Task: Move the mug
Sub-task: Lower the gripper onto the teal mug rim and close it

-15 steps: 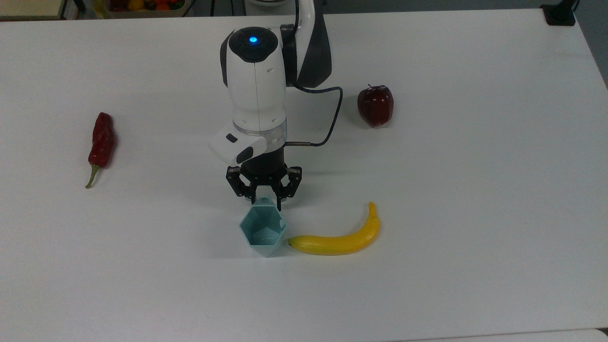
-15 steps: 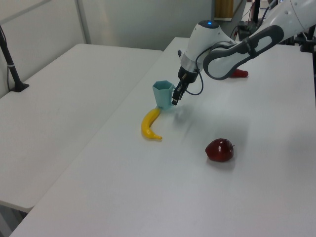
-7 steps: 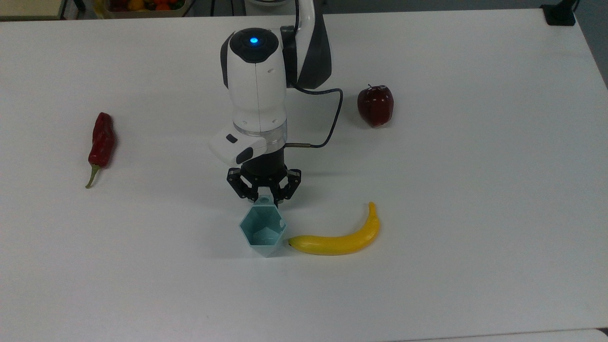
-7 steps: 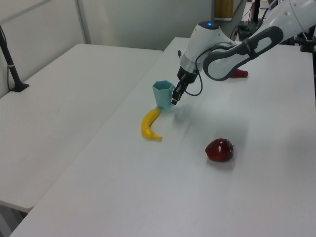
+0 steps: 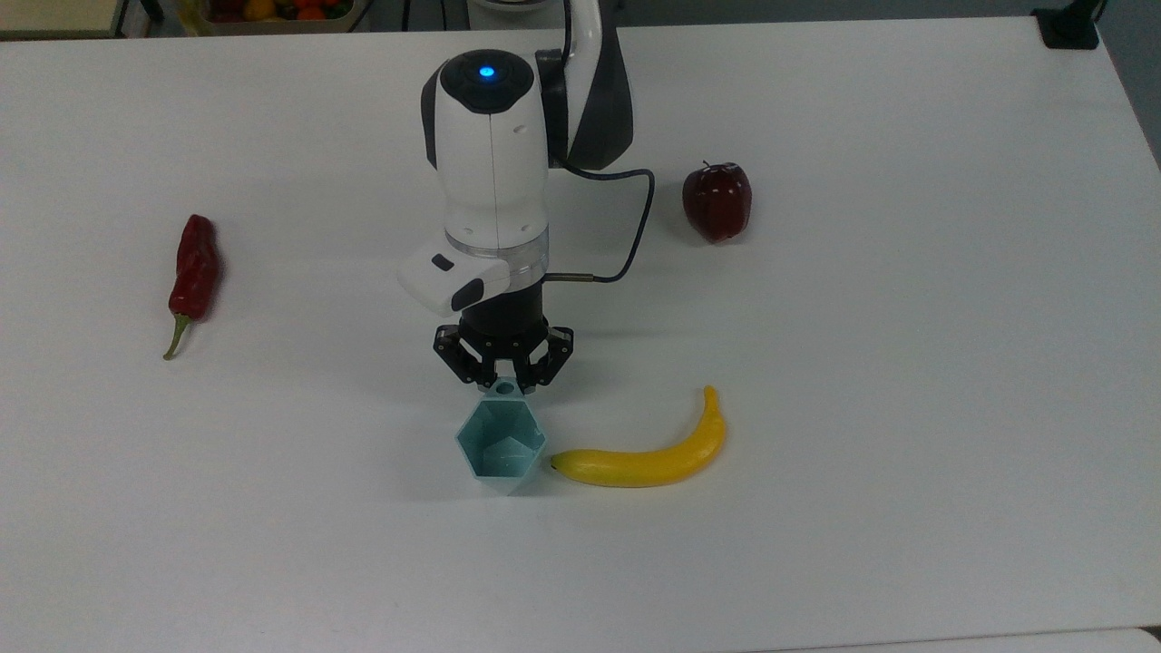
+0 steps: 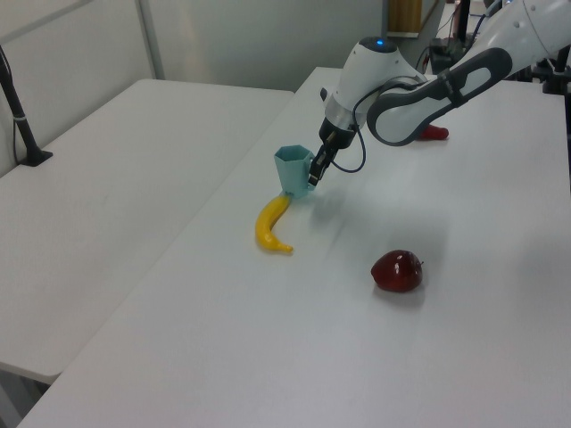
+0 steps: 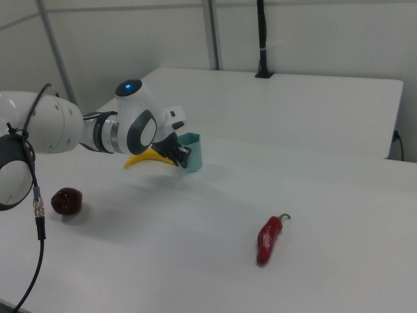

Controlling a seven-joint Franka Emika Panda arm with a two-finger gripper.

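- The end effector (image 5: 504, 381) has narrowed its fingers over the last second and now seems clamped on the handle tab.
- The mug (image 5: 501, 443) sits on the worktop (image 5: 907, 363) just ahead of it, banana (image 5: 648, 456) touching.
- Grip looks made; lifting comes next.

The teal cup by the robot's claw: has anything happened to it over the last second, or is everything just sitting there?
The gripper closed its fingers on the handle tab of the mug. The mug turned slightly and shifted a touch toward the top view's bottom, still standing on the table. The banana, apple and chili pepper have not moved.
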